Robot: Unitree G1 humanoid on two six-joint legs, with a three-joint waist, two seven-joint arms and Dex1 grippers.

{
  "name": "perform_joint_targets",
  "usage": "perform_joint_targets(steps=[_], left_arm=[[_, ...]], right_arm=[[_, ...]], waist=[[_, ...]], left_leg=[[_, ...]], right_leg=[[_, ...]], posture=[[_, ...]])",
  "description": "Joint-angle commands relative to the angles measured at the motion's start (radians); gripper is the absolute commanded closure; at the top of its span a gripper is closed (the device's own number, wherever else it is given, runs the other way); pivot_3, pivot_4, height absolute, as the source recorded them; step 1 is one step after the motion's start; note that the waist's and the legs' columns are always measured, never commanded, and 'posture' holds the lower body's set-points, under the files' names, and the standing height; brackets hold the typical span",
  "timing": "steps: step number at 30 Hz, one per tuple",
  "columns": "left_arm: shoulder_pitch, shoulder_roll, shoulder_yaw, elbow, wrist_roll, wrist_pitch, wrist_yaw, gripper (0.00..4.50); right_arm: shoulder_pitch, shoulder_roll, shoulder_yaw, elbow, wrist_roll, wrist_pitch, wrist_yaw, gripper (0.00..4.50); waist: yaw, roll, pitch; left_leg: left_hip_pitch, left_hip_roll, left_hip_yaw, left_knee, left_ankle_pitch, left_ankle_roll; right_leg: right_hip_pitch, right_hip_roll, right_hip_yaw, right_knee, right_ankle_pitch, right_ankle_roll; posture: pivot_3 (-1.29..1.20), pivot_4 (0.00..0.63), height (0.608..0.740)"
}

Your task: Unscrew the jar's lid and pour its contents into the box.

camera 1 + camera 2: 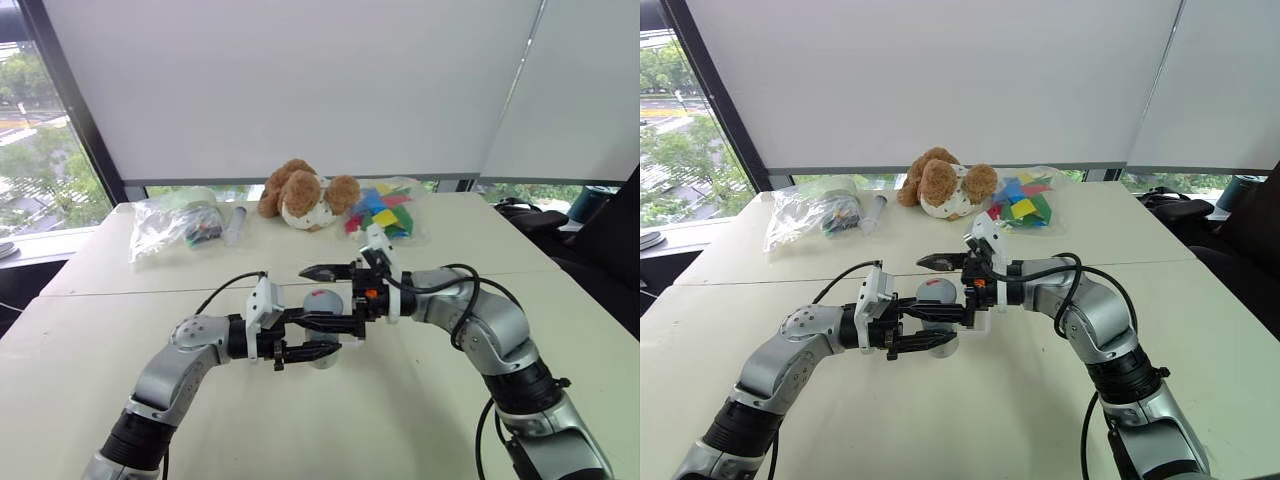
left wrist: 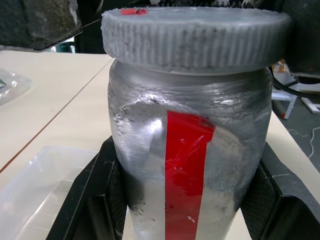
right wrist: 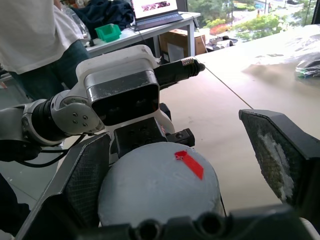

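I have the jar [image 2: 187,150] clenched in my left gripper [image 1: 305,337] above the surface; my right gripper [image 3: 185,165], jaws spread, straddles the lid [image 3: 160,192] (still on), so unscrewing and pouring remain.

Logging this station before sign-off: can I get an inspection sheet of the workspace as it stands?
Surface: pale table, seam across it.
Job's things: jar upright, lid on; box beside the jar on the table.
Clutter: plush dog, two clear bags along the far edge, one with coloured pieces.
Grippers: left gripper shut on the jar's body; right gripper open, jaws either side of the lid.
Cables: black cables looped over both wrists.
Surroundings: window blinds; person and laptop in the right wrist view.
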Motion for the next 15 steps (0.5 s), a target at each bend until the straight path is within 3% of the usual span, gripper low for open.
perform_joint_targets(steps=[1, 15], left_arm=[[-0.017, 0.006, 0.019, -0.041, -0.017, -0.007, 0.0, 2.25], [-0.015, 0.007, 0.02, -0.037, -0.015, -0.01, 0.0, 2.25]], right_arm=[[0.013, -0.025, -0.046, -0.014, 0.011, -0.016, 0.018, 0.04], [0.087, -0.067, -0.103, -0.045, 0.064, -0.03, 0.1, 0.04]], waist=[[0.001, 0.0, 0.0], [0.0, 0.0, 0.0]], left_leg=[[0.0, 0.0, 0.0, 0.0, 0.0, 0.0], [0.0, 0.0, 0.0, 0.0, 0.0, 0.0]], right_leg=[[0.0, 0.0, 0.0, 0.0, 0.0, 0.0], [0.0, 0.0, 0.0, 0.0, 0.0, 0.0]], posture=[[0.0, 0.15, 0.74], [0.0, 0.15, 0.74]])
